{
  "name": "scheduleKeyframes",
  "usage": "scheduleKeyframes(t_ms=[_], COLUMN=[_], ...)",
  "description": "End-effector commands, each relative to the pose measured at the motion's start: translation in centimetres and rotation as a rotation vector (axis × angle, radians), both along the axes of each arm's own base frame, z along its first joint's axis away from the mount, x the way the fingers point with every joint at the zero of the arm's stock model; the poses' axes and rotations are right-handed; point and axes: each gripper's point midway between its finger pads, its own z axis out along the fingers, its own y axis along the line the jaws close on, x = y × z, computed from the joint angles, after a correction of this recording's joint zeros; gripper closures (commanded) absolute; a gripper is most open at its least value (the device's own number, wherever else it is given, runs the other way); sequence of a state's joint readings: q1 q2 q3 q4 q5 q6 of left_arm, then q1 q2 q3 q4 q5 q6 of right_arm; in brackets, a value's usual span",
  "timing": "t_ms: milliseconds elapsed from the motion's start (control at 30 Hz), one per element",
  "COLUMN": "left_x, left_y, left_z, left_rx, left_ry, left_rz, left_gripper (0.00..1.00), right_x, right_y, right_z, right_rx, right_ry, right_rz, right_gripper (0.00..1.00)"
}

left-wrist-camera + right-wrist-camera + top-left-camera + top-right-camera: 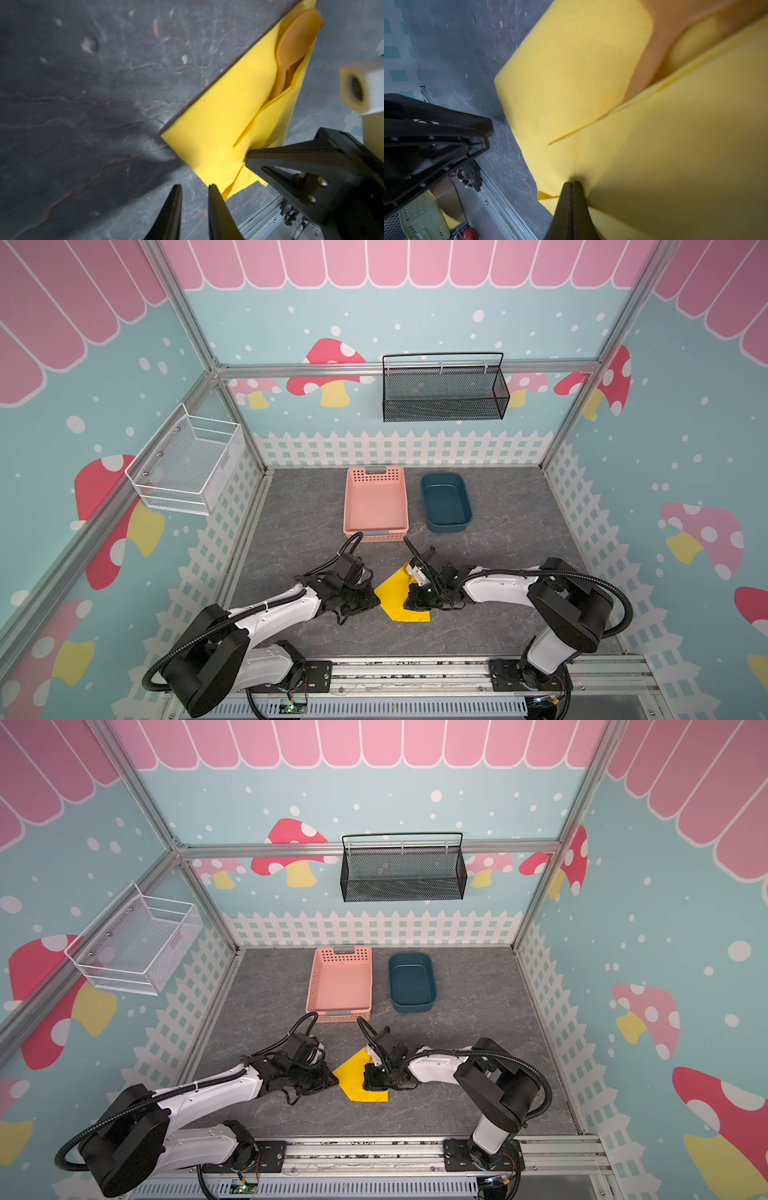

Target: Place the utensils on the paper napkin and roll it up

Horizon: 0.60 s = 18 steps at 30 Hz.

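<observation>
The bright yellow paper napkin (pixel 397 597) (pixel 353 1079) lies on the grey table between both arms, with a flap folded over. From the fold in the napkin (pixel 218 124) an orange spoon bowl (pixel 295 41) sticks out. Another utensil beneath the spoon is only partly hidden under the flap. The left gripper (pixel 195 187) (pixel 376 602) is open with nothing between its jaws, one tip beside the napkin's near corner. The right gripper (pixel 573 183) (pixel 247 158) (pixel 408 605) is shut, tips pressed against the folded flap of the napkin (pixel 591 83). An orange utensil (pixel 654 54) shows blurred beside the flap.
A pink basket (pixel 376 472) (pixel 341 952) and a dark blue tub (pixel 468 506) (pixel 433 986) stand behind the arms. A black mesh basket (pixel 444 398) hangs on the back wall, a white wire basket (pixel 187 464) on the left wall. A metal rail (pixel 407 672) runs along the table's front.
</observation>
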<state>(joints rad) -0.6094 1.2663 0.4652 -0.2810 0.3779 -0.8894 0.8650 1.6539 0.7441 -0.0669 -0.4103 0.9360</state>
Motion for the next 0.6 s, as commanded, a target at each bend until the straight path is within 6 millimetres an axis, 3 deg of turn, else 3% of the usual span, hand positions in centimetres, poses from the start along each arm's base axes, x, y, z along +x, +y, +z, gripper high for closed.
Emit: scheduleKeyframes(t_ms=[0, 333, 567], left_x=[0.6, 1.3, 3.6], left_y=[-1.1, -1.5, -1.4], left_z=[0.0, -1.7, -1.0], left_rx=[-0.109, -0.146, -0.122], left_ry=[0.025, 0.038, -0.049], left_rz=[0.038, 0.037, 0.039], left_gripper=[0.71, 0.68, 0.64], right_x=[-0.7, -0.6, -0.5], right_y=[-1.7, -1.4, -1.2], right_z=[-2.3, -2.0, -1.8], right_rx=[-0.095, -0.083, -0.077], right_ry=[0.033, 0.032, 0.029], right_rz=[-0.020, -0.023, -0.023], right_gripper=[1.00, 1.00, 1.00])
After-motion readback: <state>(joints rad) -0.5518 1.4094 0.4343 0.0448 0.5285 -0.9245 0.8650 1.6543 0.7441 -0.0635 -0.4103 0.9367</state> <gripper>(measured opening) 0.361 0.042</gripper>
